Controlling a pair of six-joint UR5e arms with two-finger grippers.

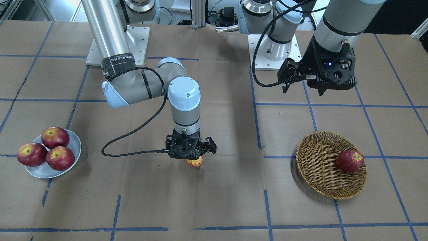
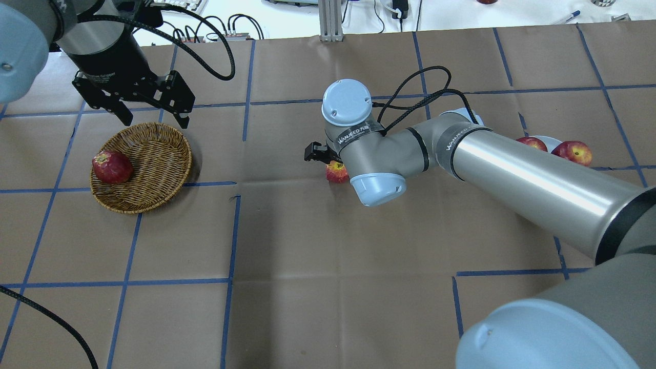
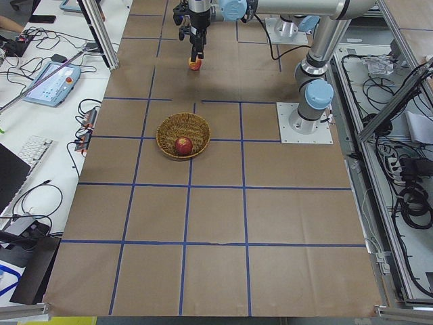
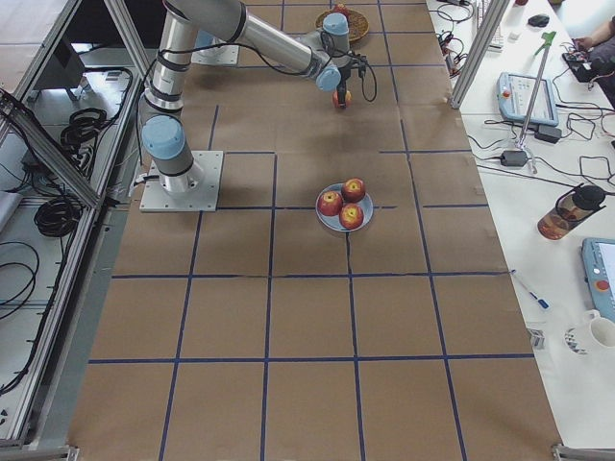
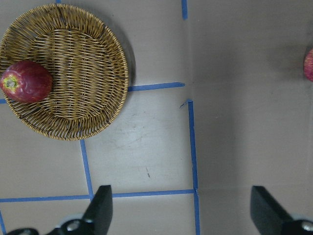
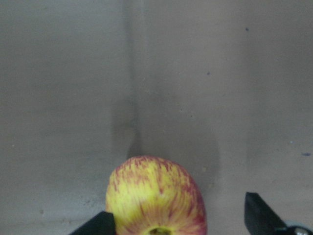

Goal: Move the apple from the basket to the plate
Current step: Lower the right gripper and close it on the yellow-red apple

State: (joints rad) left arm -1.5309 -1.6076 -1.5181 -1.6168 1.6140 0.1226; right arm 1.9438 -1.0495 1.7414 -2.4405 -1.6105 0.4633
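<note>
The pale apple (image 1: 195,163), yellow with red streaks, is at the table's middle, on the brown paper or just above it. It also shows in the right wrist view (image 6: 156,196) and the overhead view (image 2: 336,172). My right gripper (image 1: 191,156) is straight above it, jaws open on either side of it, with a gap at one finger (image 6: 259,218). My left gripper (image 2: 155,123) is open and empty, high above the table near the wicker basket (image 2: 154,164). The white plate (image 1: 75,144) lies far to the robot's right.
One dark red apple (image 1: 349,161) lies in the basket. Three dark red apples (image 1: 53,137) fill most of the plate. Blue tape lines cross the brown paper. The arm bases stand at the table's robot side.
</note>
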